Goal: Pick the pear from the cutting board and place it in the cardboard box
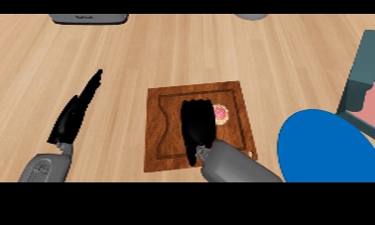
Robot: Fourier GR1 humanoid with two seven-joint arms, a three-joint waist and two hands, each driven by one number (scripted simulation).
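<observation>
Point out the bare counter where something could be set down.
Bare wood lies beyond the brown wooden cutting board, up to the grey appliance. Crowded: the right robot hand covers the board, blue round object beside it.

Pale matt wood-grain counter [183, 45], darker reddish wood cutting board [242, 115], smooth matt black hand [196, 125], smooth grey forearm [238, 167]
</observation>
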